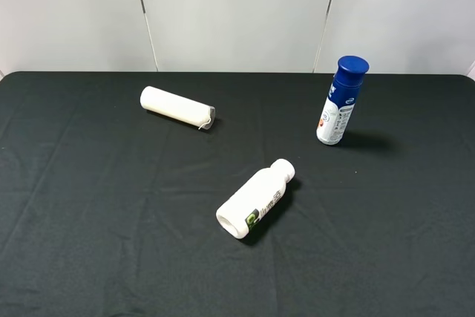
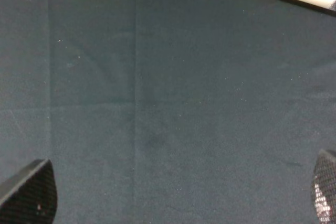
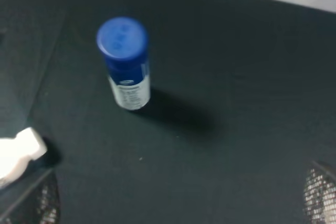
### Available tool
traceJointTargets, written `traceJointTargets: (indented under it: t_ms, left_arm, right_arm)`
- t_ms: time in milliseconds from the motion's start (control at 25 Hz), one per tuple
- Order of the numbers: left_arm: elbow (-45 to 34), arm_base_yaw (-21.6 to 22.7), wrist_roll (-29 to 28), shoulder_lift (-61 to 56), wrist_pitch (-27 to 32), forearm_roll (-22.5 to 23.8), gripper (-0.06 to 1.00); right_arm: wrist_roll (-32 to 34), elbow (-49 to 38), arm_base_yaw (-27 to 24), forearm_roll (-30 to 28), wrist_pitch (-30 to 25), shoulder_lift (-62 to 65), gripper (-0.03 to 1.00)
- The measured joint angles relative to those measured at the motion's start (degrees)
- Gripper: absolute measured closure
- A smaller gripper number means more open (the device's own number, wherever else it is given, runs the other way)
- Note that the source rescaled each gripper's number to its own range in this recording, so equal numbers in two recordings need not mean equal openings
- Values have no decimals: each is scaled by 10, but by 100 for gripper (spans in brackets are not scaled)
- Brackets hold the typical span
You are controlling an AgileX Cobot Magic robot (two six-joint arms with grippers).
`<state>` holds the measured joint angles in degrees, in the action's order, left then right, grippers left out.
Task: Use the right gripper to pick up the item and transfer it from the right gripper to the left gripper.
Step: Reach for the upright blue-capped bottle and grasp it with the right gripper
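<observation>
Right wrist view, jaws spread wide and empty, item (image 3: 124, 66) upright, well ahead

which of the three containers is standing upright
The blue-capped bottle; the all-white bottle and the plain white tube both lie on their sides.
</observation>
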<state>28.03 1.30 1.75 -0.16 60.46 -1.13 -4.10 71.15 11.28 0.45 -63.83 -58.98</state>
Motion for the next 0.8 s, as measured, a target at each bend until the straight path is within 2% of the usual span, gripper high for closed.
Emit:
traceJointTargets:
  t_ms: [240, 440, 800]
  left_arm:
    - [0, 0, 0, 0, 0, 0, 1]
    - [0, 0, 0, 0, 0, 0, 1]
    - [0, 0, 0, 0, 0, 0, 1]
  right_arm:
    - [0, 61, 35, -4, -34, -109, -3]
    - [0, 98, 36, -4, -56, -184, -3]
    - [0, 162, 36, -1, -57, -295, -3]
